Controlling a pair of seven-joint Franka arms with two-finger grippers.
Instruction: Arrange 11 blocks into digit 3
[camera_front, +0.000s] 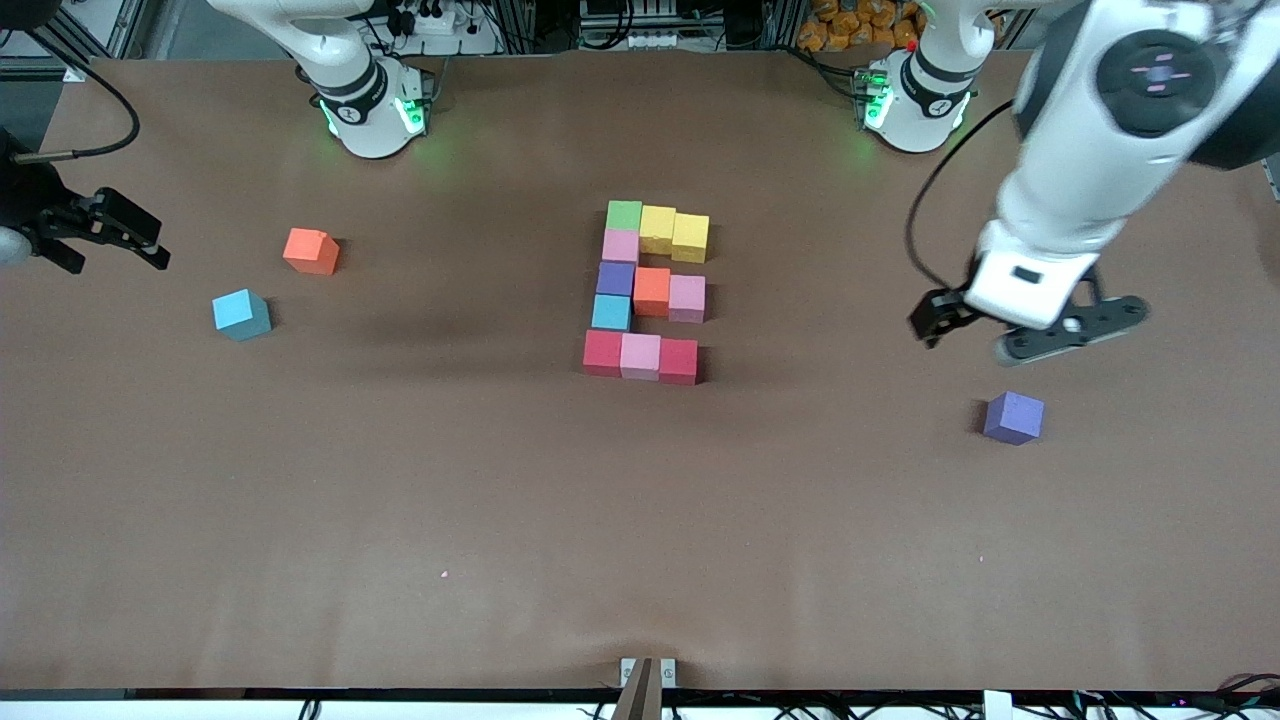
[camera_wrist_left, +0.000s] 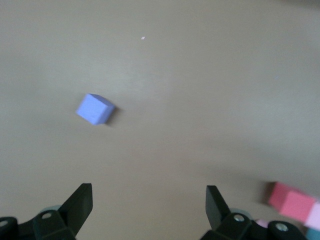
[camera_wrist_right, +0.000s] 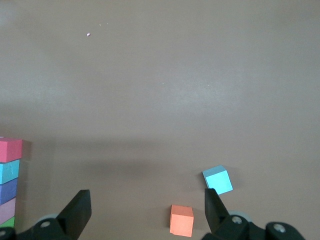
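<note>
Cataloguing by view. Front: digit (camera_front: 648, 292) mid-desk, eleven cubes touching — green (camera_front: 624, 215), two yellow, three pink, two red, one orange, one purple, one cyan; five-cube column with three bars running toward the left arm's end. Three loose cubes: orange (camera_front: 311, 250) and cyan (camera_front: 241, 314) toward the right arm's end, purple (camera_front: 1013, 417) toward the left arm's end, nearer the camera than the digit. Left end effector (camera_front: 1030, 325) hangs above the desk near that purple cube, fingers apart, empty. Right end effector (camera_front: 100, 230) at the desk's edge, fingers apart, empty.

Left wrist: purple cube (camera_wrist_left: 95, 109) lying skewed to the fingers (camera_wrist_left: 80, 202).

Right wrist: orange (camera_wrist_right: 181, 220) and cyan (camera_wrist_right: 218, 179) cubes close together, not touching.

Handling, judged: light, stiff, matte, not fragile; take across two opposite flat faces, squared to the sides, never corner to corner.
</note>
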